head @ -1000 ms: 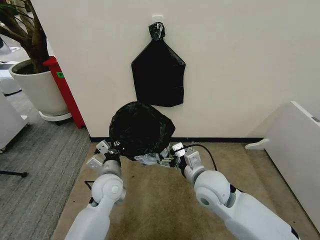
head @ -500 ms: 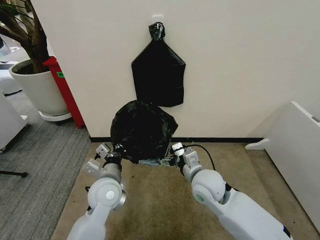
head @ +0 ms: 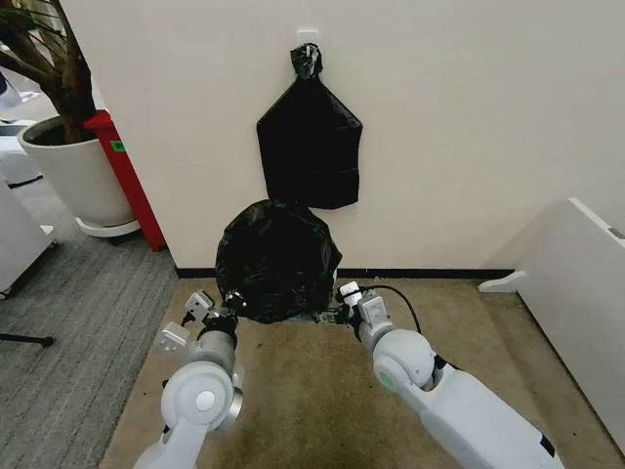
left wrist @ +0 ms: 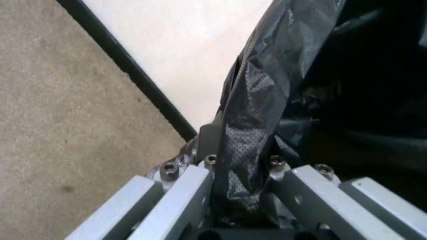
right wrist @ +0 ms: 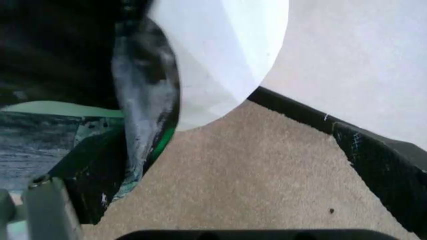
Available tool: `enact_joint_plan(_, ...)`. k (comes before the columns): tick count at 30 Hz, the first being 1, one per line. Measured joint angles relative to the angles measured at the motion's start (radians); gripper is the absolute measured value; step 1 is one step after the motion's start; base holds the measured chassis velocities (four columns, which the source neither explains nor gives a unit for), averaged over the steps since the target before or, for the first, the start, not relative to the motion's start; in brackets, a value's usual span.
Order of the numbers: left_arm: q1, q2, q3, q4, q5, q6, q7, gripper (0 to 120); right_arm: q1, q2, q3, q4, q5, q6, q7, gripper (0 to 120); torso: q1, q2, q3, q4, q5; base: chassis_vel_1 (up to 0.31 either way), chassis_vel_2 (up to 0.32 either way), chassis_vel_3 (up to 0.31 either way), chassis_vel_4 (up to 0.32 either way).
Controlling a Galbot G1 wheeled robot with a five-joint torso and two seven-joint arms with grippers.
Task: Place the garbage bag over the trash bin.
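The garbage bag (head: 276, 256) is a glossy black dome low against the wall, and in the head view it hides the trash bin. The bin's smooth white wall (right wrist: 220, 60) shows under the bag's edge (right wrist: 143, 90) in the right wrist view. My left gripper (head: 228, 305) is at the bag's lower left. It (left wrist: 243, 200) is shut on a crinkled fold of the garbage bag (left wrist: 280, 75). My right gripper (head: 343, 304) is at the bag's lower right. Its (right wrist: 247, 145) jaws stand wide apart over bare carpet, with the bag's edge lying along one finger (right wrist: 100, 170).
A flat black bundle (head: 309, 147) hangs from a wall hook above the bag. A big white plant pot (head: 73, 176) and a red stand (head: 125, 176) are at the left, and a white panel (head: 576, 293) is at the right. Brown carpet (head: 303, 391) lies in front.
The bag has come down closer to the floor. My right gripper has moved lower and toward the wall. The shiny loose edge between the grippers no longer hangs out.
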Motion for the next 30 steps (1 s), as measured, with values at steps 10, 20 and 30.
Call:
enact_joint_plan(10,-0.056,0.024,0.003,0.107,0.032,-0.014,0.020,1,-0.092,-0.054,0.050,0.238,0.048,-0.044,0.029,100,0.000,0.000,0.000,-0.0002,-0.0002,0.000,0.000,0.000,0.000)
enact_joint_plan(20,0.016,0.080,0.039,0.114,0.173,0.033,0.181,1,0.001,-0.108,0.184,0.291,-0.044,0.061,-0.088,100,0.000,0.000,0.000,0.0000,0.0002,0.000,0.000,0.000,0.000)
enact_joint_plan(30,0.045,0.110,0.042,0.112,0.260,0.059,0.277,1,0.232,-0.195,0.122,0.185,-0.058,0.110,-0.194,100,0.000,0.000,0.000,-0.0001,0.0002,0.000,0.000,0.000,0.000)
